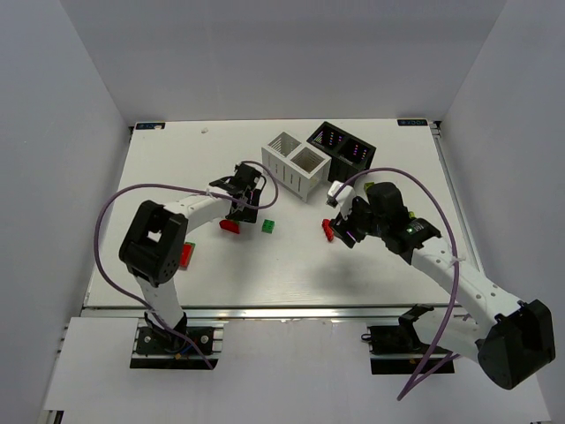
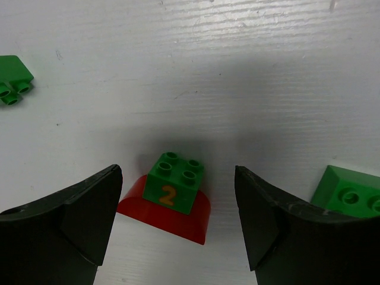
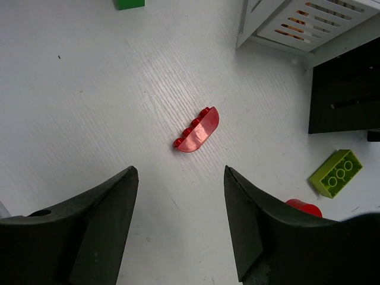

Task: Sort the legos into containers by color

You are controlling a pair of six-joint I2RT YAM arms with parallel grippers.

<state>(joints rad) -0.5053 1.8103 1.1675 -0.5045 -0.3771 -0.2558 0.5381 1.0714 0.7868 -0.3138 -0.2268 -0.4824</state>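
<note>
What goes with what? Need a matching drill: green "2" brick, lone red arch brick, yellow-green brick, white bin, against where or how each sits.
Things:
1. green "2" brick
2. lone red arch brick
3. yellow-green brick
4. white bin

Places or states:
A. two compartments, slotted sides
B. alone, ahead of the open right pincer
C. atop a red curved brick
D. lying loose near the black bin

Pairs: 1-C, 2-B, 3-D, 4-A

Bare white tabletop (image 3: 89, 77) surrounds the red half-round plastic brick (image 3: 198, 130) before our right jaws. We see a green studded plastic brick (image 2: 350, 193) crowding one left jaw.
</note>
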